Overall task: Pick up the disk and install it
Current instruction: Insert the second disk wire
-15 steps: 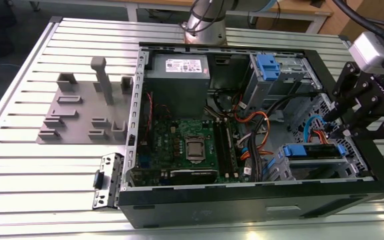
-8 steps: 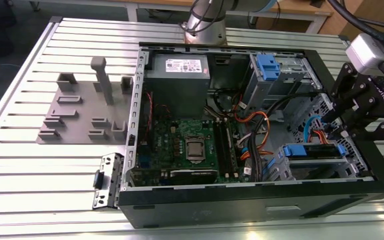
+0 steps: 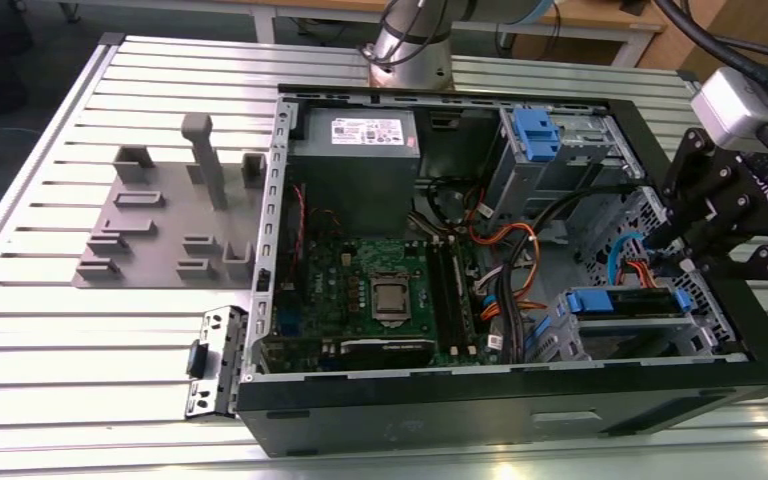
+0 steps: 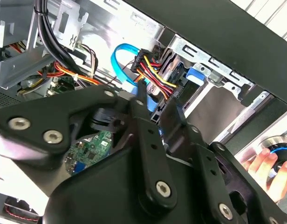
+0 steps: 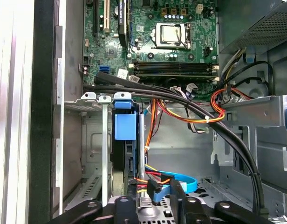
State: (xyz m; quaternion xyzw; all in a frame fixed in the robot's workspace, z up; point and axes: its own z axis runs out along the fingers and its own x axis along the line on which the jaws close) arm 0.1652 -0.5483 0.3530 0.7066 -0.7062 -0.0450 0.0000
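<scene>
Disk (image 3: 628,303) in blue rails seated at the drive cage (image 3: 631,335) near the case's front corner, claw (image 5: 155,205) just above its cabled end, partly open; best pressed squarely, cables (image 5: 155,179) kept unpinched.

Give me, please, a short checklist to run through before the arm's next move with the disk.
1. Case side open, drive bay reachable: ok.
2. Disk with its blue rails sits in the bay at the exterior view's right: ok.
3. Disk pushed fully home: cannot tell.
4. Gripper clear of the blue data cable and the red-yellow power wires: not ok, they lie right at it in both wrist views.
5. Nobody near the case: not ok, a hand is beside it in the second wrist view.
</scene>
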